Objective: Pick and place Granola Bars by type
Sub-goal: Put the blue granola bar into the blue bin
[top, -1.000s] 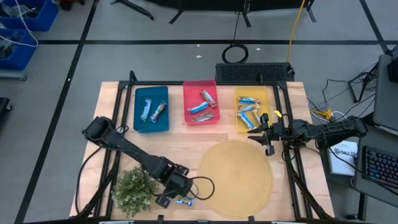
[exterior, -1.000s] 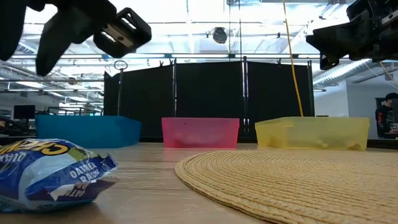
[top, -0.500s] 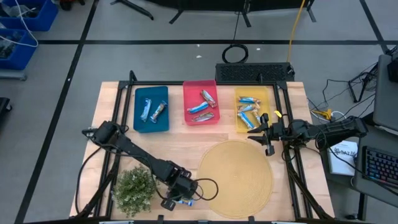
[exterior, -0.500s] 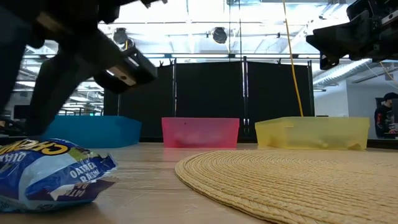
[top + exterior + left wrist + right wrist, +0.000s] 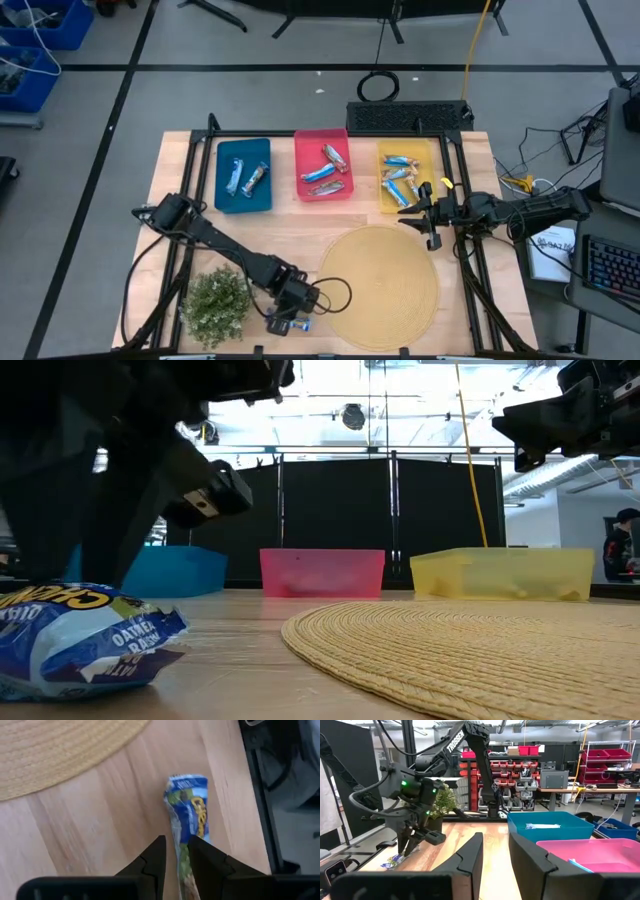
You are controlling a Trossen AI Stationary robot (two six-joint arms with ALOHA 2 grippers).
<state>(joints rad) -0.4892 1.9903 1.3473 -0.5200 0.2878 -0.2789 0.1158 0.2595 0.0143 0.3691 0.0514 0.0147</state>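
One blue-and-white granola bar (image 5: 299, 324) lies flat on the wood near the table's near edge, between the plant and the mat; it also shows in the low view (image 5: 85, 638). My left gripper (image 5: 176, 842) is low over the bar's middle, open by a narrow gap, one finger over the wrapper and the other off its side. Other bars lie in the blue bin (image 5: 243, 175), the pink bin (image 5: 322, 165) and the yellow bin (image 5: 408, 172). My right gripper (image 5: 418, 218) waits in the air beside the yellow bin, open. My left gripper comes at the bar from above, slanting, with its fingers (image 5: 159, 854) above the wrapper's middle. The bar lies flat on the table and runs on both ways from the fingers. Whether the fingers touch the wrapper, I cannot tell.
A round woven mat (image 5: 380, 285) covers the table's near right part. A green leafy plant (image 5: 215, 305) stands just left of my left gripper. The three bins line the far side. The table's near edge is close to the bar.
My left gripper has come down from well above the table and shifted a little toward the table's right, ending over the bar's middle. The bar has stayed where it was.
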